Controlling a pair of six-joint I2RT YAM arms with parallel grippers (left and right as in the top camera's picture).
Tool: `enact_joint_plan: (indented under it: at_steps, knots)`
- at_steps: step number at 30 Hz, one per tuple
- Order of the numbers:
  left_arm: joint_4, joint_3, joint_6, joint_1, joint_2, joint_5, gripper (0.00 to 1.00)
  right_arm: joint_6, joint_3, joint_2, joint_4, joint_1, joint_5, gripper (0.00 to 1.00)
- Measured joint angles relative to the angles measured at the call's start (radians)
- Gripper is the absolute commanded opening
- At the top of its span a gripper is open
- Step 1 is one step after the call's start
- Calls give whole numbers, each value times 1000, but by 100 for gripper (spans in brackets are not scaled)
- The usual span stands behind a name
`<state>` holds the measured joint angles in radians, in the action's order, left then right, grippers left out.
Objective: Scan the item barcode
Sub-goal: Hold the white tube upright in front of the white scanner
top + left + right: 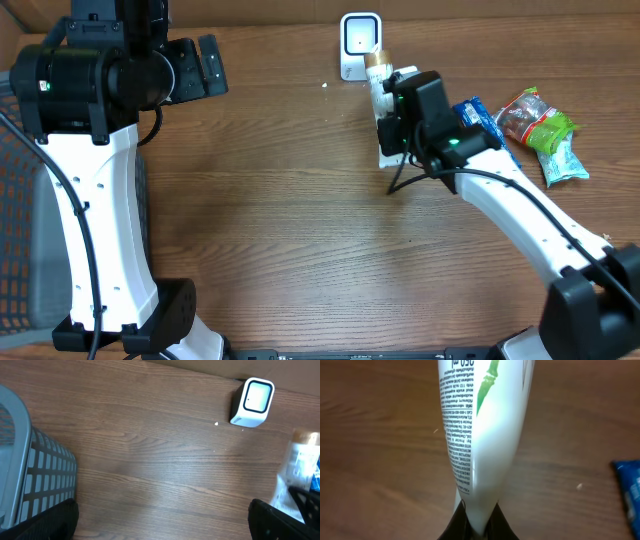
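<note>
A white tube (385,110) with a tan cap and green print (482,425) is held by its flat crimped end in my right gripper (479,522), which is shut on it. The tube's cap points toward the white barcode scanner (359,45) at the table's far edge, just short of it. The same scanner (252,402) appears at upper right in the left wrist view. My left gripper (162,520) hangs open and empty over bare wood at the far left, its fingers (55,520) wide apart.
A blue packet (480,118) and a red-and-green snack bag (545,128) lie to the right of the right arm. A grey slatted basket (35,475) stands at the table's left edge, below the left arm.
</note>
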<state>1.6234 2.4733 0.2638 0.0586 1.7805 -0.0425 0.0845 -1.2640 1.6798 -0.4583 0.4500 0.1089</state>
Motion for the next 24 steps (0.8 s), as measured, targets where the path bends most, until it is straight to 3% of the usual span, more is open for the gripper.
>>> enact_joint_plan:
  at_steps: [6,14,24]
  knots:
    - [0,0,0,0,0,0,100,-127,0,49,200,10,182,4]
    - [-1,0,0,0,0,0,100,-474,-4,183,540,10,329,4]
    - [0,0,0,0,0,0,100,-733,-5,325,898,3,377,4]
